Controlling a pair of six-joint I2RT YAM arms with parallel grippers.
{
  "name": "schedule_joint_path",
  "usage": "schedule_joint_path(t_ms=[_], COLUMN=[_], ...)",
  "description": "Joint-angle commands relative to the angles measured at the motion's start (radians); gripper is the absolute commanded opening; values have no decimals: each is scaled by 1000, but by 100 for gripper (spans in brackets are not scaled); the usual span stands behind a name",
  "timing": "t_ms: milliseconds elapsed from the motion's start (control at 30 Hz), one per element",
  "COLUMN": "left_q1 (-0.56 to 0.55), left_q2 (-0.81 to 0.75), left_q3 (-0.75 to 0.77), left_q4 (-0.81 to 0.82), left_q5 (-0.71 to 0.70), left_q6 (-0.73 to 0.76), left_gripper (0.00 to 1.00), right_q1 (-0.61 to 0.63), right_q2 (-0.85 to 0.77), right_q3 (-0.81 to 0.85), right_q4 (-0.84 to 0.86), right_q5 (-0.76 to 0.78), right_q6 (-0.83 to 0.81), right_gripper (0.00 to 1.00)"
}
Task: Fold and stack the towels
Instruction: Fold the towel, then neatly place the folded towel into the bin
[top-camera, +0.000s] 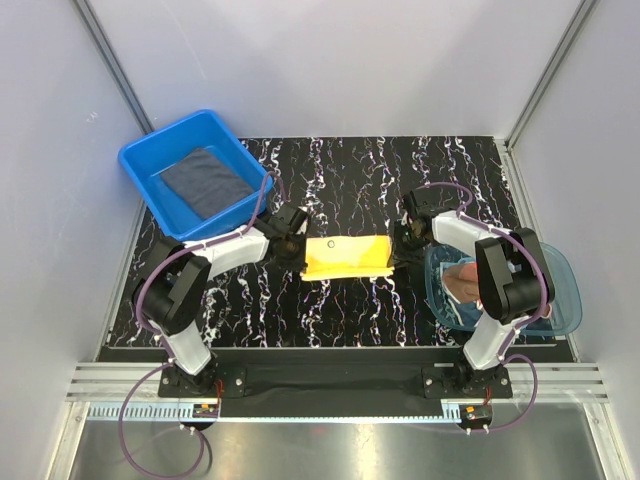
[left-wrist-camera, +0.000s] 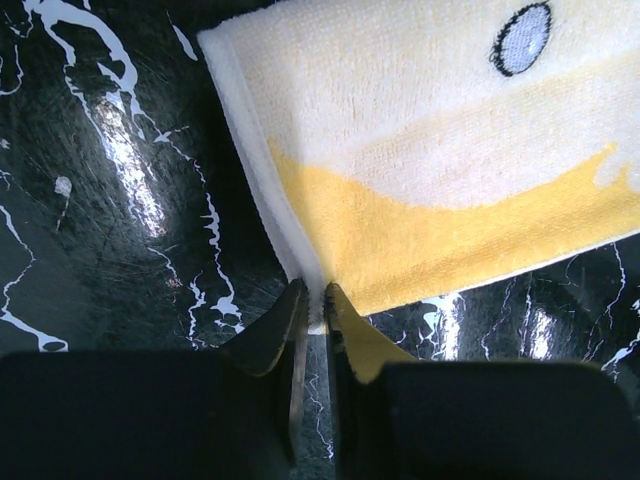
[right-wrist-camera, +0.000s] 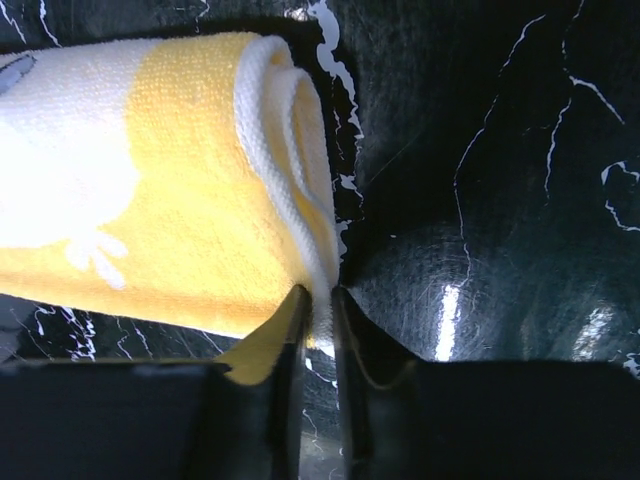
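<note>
Overview from above: yellow towel (top-camera: 347, 257) lies folded at the middle of the tabletop (top-camera: 350, 180), long axis running toward the left and right edges. Left end effector (top-camera: 297, 243) sits at its left end, right end effector (top-camera: 403, 243) at its right end; neither arm is nearer. Left wrist view: jaws nearly shut, pinching the towel's near-left corner; cloth spreads ahead and rightward. Right wrist view: jaws nipped onto the near-right corner, where folded layers curl; cloth spreads leftward.

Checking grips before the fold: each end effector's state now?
Left end effector: closed on the yellow towel, at its edge.
Right end effector: closed on the yellow towel's opposite end.
</note>
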Motion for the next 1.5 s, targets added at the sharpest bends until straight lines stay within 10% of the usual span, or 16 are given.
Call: schedule_joint_path(t_ms=[0, 267, 800, 1067, 1467], left_q1=[-4, -2, -4, -2, 38], left_q2=[-3, -44, -7, -88, -26], left_q3=[48, 118, -15, 100, 189], left_q4=[-4, -101, -18, -128, -32], left_q5=[2, -39, -18, -20, 167], left_q6=[-5, -19, -17, 20, 138], left_gripper=[10, 0, 0, 50, 45], right_q1=[11, 12, 11, 11, 11], right_q2=[-43, -83, -57, -145, -68], right_q3=[6, 58, -103, -27, 153], right_q4=[11, -65, 59, -45, -53], right_q5=[19, 41, 82, 87, 46], right_q6=[11, -5, -13, -27, -30], right_gripper=[19, 6, 10, 39, 21])
